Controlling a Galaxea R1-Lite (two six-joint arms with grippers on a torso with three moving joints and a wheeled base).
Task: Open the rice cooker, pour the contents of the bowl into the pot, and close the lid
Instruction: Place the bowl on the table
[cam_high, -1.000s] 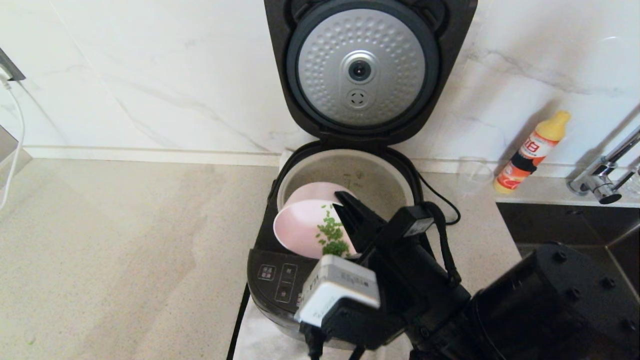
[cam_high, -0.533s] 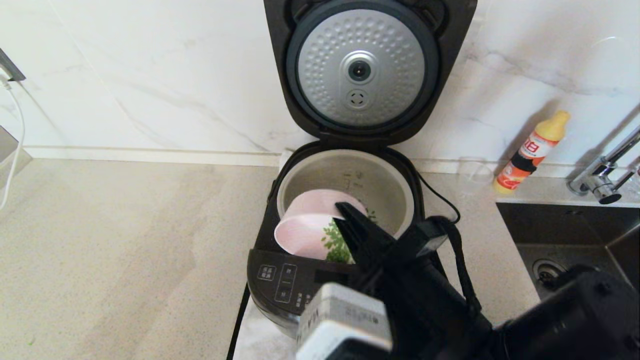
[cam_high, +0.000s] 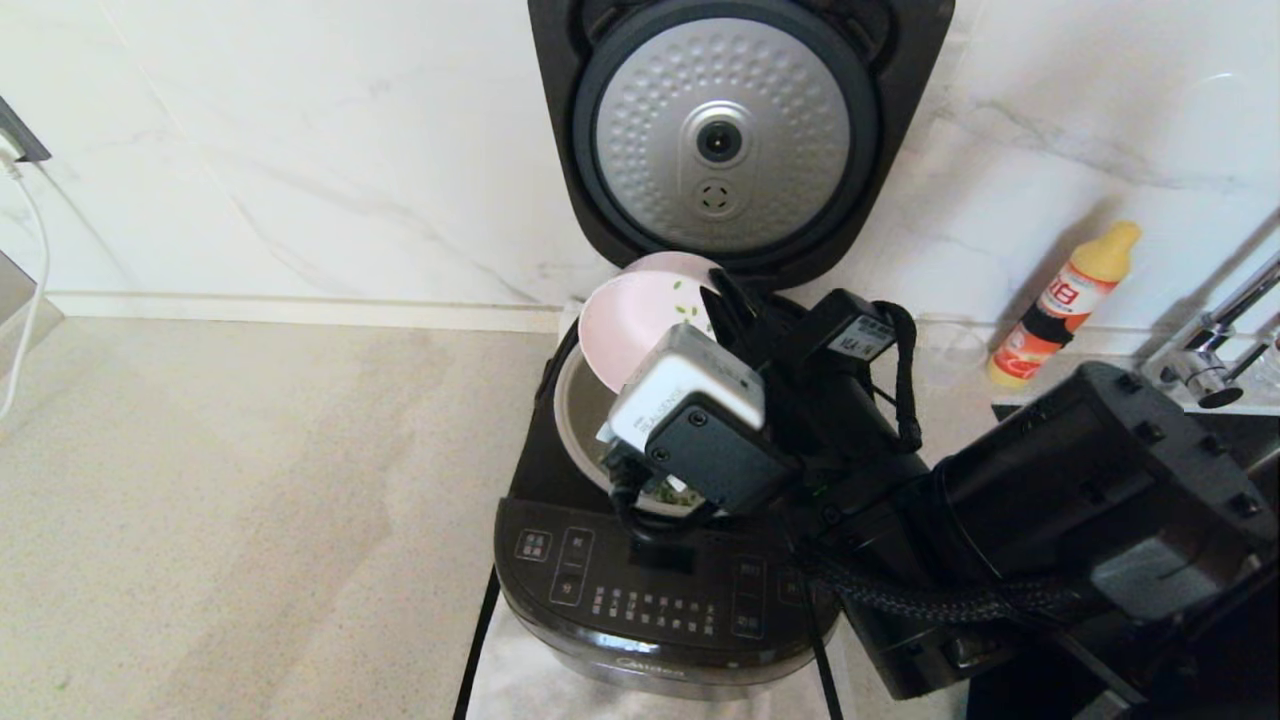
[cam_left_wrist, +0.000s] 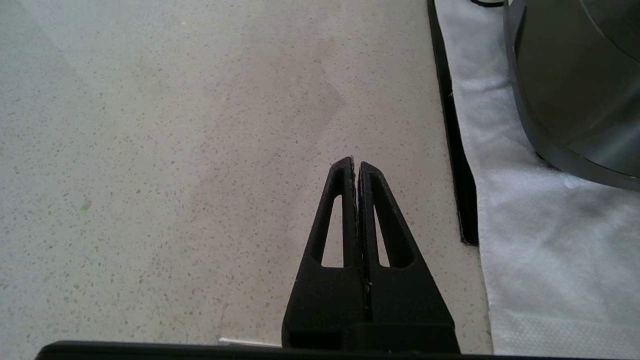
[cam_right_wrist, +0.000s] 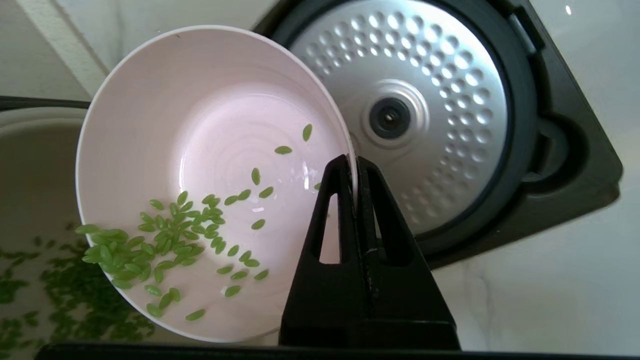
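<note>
The pink bowl (cam_high: 640, 315), clamped at its rim by the right gripper (cam_right_wrist: 356, 165), has been lifted toward the pot's (cam_high: 578, 410) back edge and tipped steeply, green grains (cam_right_wrist: 165, 240) largely emptied into it, with the lid (cam_high: 722, 130) still open.

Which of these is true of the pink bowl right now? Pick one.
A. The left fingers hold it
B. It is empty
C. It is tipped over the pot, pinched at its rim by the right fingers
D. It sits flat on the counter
C: the right gripper clamps the rim of the pink bowl, tilted so that green grains slide toward the pot.
</note>
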